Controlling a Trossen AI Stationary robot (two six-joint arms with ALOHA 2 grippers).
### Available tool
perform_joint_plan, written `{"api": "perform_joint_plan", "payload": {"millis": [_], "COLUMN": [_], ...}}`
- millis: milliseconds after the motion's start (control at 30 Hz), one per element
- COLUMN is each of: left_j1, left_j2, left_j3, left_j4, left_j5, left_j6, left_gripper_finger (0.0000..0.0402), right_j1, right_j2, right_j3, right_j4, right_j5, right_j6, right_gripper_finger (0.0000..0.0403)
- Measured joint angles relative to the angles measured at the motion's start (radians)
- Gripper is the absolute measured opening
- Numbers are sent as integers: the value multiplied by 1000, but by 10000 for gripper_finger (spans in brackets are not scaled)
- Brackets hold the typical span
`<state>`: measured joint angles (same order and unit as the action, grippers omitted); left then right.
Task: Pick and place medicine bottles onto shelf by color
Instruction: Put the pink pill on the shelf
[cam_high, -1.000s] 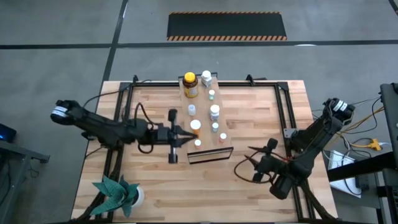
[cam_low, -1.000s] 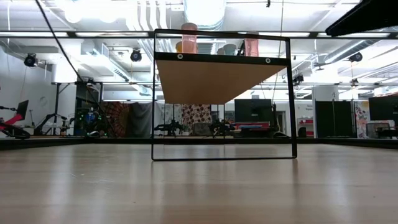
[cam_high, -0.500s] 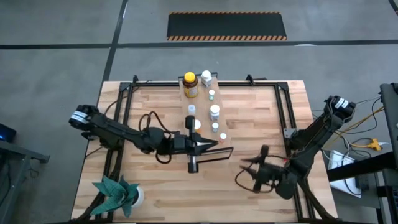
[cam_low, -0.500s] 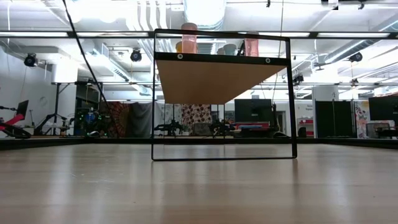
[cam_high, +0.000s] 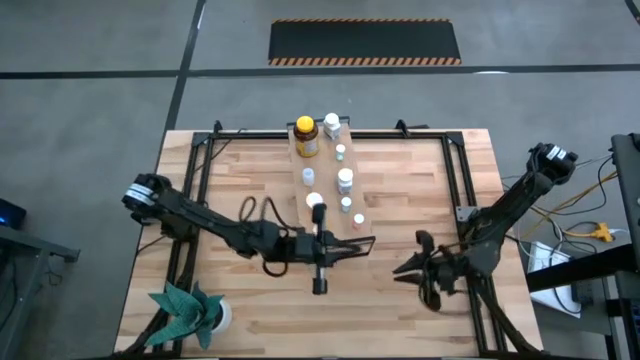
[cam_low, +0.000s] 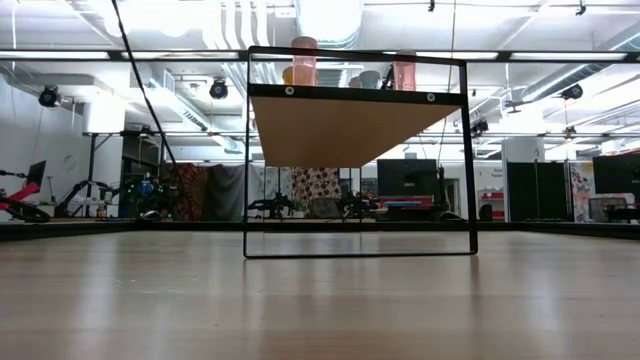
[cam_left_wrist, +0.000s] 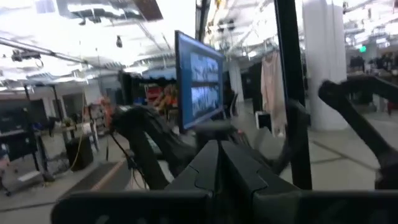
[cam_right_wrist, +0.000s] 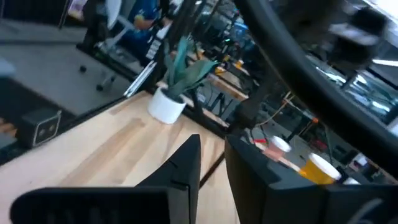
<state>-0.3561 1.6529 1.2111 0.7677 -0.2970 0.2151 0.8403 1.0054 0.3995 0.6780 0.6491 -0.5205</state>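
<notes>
1. My left hand (cam_high: 350, 246) hangs just over the near end of the shelf (cam_high: 338, 249), fingers pressed together around nothing — the left wrist view shows them meeting with no bottle between.
2. My right hand (cam_high: 410, 268) is moving high over the counter (cam_high: 400, 190) well to the shelf's right. Its fingers stand slightly apart with a narrow gap and carry nothing; that wrist looks across bare wood toward the green paper plant (cam_right_wrist: 183, 68).
3. The medicine bottles stand on the shelf top — the amber bottle with yellow cap (cam_high: 306, 137) and a white one (cam_high: 331, 124) at the far end, then smaller white-capped ones (cam_high: 345, 179) running toward me, with a white-capped orange bottle (cam_high: 315, 200) nearest my left hand.
4. From counter height the shelf reads as a wooden board in a dark frame (cam_low: 357, 155), bottles showing above its top edge, nothing beneath it.
5. I see no bottle lying loose on the counter, so I judge the placing largely done. Whether the colours are properly grouped I cannot tell from above; white bottles and the few orange or red ones look mixed along the row, so some re-sorting may remain.
</notes>
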Motion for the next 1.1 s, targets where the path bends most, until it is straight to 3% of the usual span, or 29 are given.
{"api": "perform_joint_plan", "payload": {"millis": [200, 500, 767, 933, 1100], "left_j1": [-5, -6, -6, -8, -14], "left_j2": [153, 323, 453, 594, 681], "left_j3": [97, 247, 322, 499, 682], "left_j4": [-5, -183, -173, -192, -372], "left_j5": [-25, -80, -133, -140, -199], "left_j6": [0, -8, 4, 6, 30], "left_gripper_finger": [0, 0, 0, 0, 0], "right_j1": [9, 85, 109, 111, 111], "right_j2": [-183, -388, -399, -395, -396], "right_j3": [-76, -39, 31, 57, 65], "right_j4": [-28, -366, -513, -565, -609], "right_j5": [-3, -3, -3, -3, -3], "right_j6": [75, 214, 255, 234, 233], "right_gripper_finger": [63, 63, 63, 63, 63]}}
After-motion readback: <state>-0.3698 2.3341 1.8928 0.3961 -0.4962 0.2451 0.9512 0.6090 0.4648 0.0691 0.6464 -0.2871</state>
